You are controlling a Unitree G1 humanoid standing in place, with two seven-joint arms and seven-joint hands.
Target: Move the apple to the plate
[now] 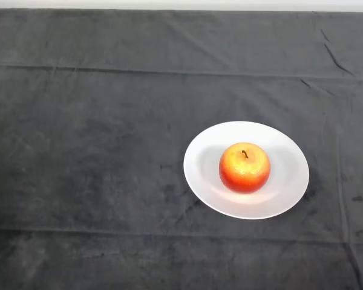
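The apple [244, 167] sits upright, stem up, near the middle of the white plate [287, 193], which lies right of centre in the lower half of the frame on the dark cloth [97, 181] covering the table. The fruit rests on the plate's surface with a bare ring of white showing all round it, a little wider on the plate's right side than on its left. No part of the robot's left hand or arm can be made out in the head view, so whether its fingers are apart or together cannot be told; only a tiny dark speck at the far left edge of the frame breaks the cloth, and what it is cannot be told. The apple is roundish, with no long axis to speak of. Judged from how things lie, the apple is already where the task wants it, and no further carry seems called for. Any hand coming in from the lower left would find apple and plate well off to its right.
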